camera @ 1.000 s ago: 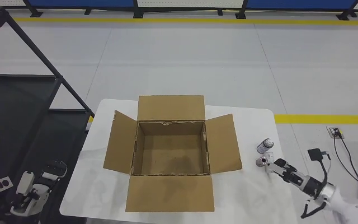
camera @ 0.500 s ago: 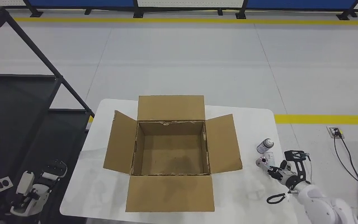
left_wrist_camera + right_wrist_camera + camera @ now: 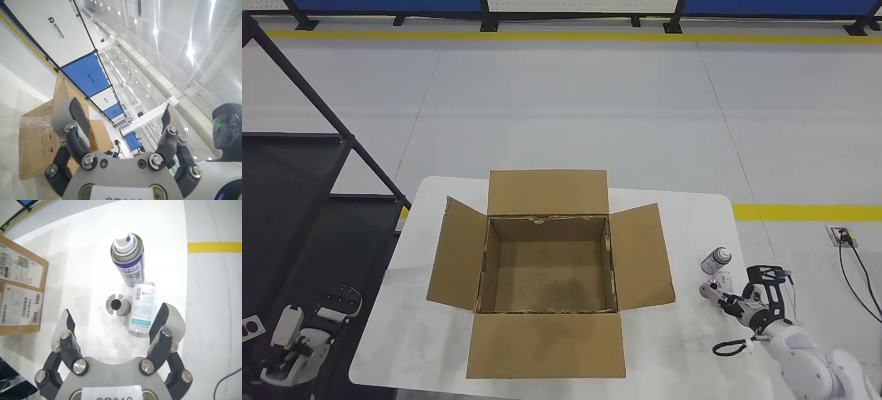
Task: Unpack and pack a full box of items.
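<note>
An open cardboard box (image 3: 547,270) stands mid-table with its flaps spread and its inside bare. By the table's right edge stand a blue-and-white spray can (image 3: 128,258) (image 3: 716,262) and a small slotted metal cylinder (image 3: 118,307) (image 3: 707,290). A clear labelled bottle (image 3: 143,308) lies next to them. My right gripper (image 3: 116,313) (image 3: 730,303) hovers open just above and short of these items, holding nothing; one finger is beside the bottle. My left gripper (image 3: 121,106) (image 3: 337,302) is open and empty, off the table's left front corner, pointing up past the box (image 3: 47,132).
The box's right flap (image 3: 19,291) with shipping labels lies close to the items. Bare white tabletop (image 3: 692,340) runs between the box and the right edge. A dark rack (image 3: 302,180) stands left of the table.
The right arm's wrist has swung in toward the table's front right corner. Its open gripper stays by the items. The left arm and the box are unchanged.
</note>
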`<state>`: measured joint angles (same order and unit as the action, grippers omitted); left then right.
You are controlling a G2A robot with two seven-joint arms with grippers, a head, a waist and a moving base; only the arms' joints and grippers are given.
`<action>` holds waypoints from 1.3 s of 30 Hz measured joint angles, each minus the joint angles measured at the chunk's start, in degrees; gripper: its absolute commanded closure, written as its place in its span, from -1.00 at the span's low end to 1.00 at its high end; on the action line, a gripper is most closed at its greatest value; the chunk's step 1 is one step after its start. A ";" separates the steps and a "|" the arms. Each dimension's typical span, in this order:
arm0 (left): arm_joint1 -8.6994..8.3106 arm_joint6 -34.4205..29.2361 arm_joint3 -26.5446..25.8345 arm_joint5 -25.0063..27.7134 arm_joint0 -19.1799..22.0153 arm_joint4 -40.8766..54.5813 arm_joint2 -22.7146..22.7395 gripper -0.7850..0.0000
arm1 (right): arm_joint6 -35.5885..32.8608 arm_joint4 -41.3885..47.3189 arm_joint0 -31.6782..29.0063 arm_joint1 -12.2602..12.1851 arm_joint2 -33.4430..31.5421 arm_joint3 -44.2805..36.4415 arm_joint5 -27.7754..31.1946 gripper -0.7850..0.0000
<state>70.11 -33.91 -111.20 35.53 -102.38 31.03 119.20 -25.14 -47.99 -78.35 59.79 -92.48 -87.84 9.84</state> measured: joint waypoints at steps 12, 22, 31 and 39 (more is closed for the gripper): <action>0.00 0.00 0.00 0.00 0.00 0.00 0.00 -1.00 | -2.49 -15.45 -3.51 -0.58 0.58 -4.45 -1.88 -0.95; 0.00 0.00 0.00 0.00 0.00 0.00 0.00 -1.00 | -9.24 -18.19 3.16 -0.10 4.36 0.50 -4.45 -0.19; 0.00 0.00 0.00 0.00 0.00 0.00 0.00 -1.00 | -12.12 -17.54 6.89 0.12 5.40 4.26 -3.81 -0.25; 0.00 0.00 0.00 0.00 0.00 0.00 0.00 -1.00 | -13.69 -18.20 9.03 0.42 7.09 6.07 -4.37 0.24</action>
<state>70.11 -33.91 -111.20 35.53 -102.38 31.03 119.20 -38.83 -66.19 -69.32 60.21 -85.39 -81.77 5.47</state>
